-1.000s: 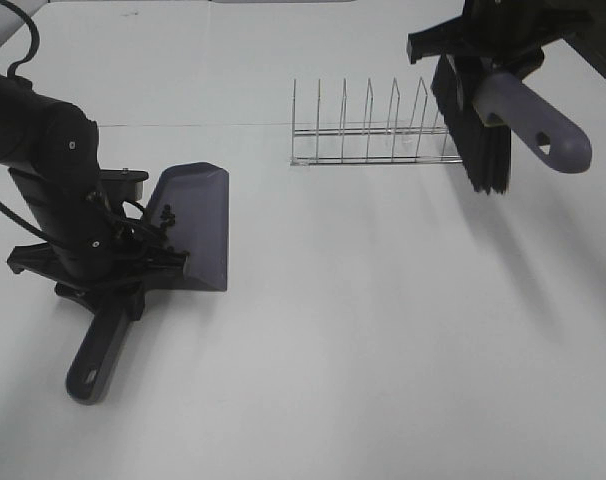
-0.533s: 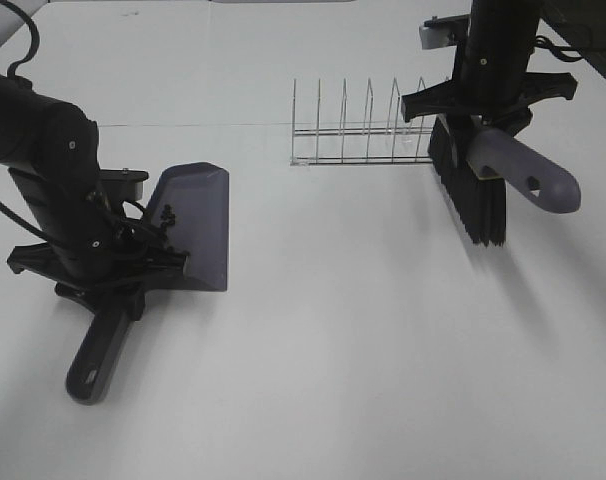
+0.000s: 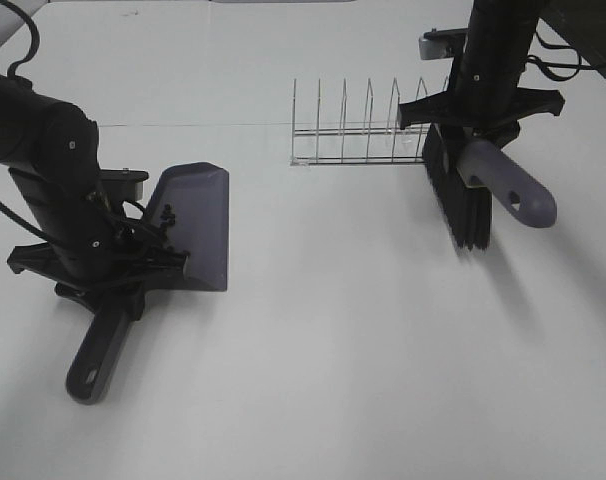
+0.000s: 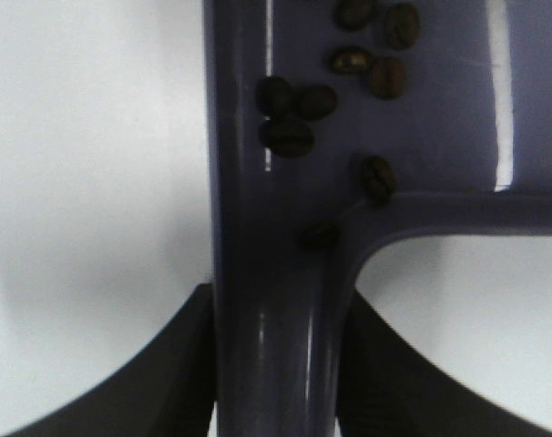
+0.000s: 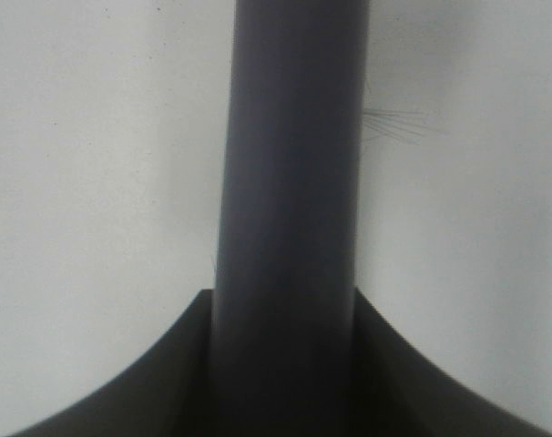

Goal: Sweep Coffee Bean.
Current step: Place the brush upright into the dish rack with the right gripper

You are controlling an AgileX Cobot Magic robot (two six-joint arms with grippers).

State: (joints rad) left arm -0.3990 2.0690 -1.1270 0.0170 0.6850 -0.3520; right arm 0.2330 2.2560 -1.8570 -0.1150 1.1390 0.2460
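The grey-purple dustpan (image 3: 195, 222) lies on the white table at the left, with my left gripper (image 3: 128, 285) shut on the neck of its handle (image 4: 276, 346). Several dark coffee beans (image 4: 290, 137) lie inside the pan near its back wall and show as small dark specks, the coffee beans (image 3: 166, 215), in the high view. At the right, my right gripper (image 3: 476, 135) is shut on the brush handle (image 5: 290, 182). The brush (image 3: 463, 200) hangs with its black bristles pointing down, their tips close to the table; I cannot tell whether they touch it.
A wire rack (image 3: 368, 135) with upright prongs stands at the back middle, just left of the brush. The dustpan's long handle (image 3: 95, 355) points toward the front left. The white table (image 3: 363, 340) stretches between the pan and the brush.
The right arm has brought the brush down and to the left, nearer the table beside the rack's end. The left arm and dustpan have not moved.
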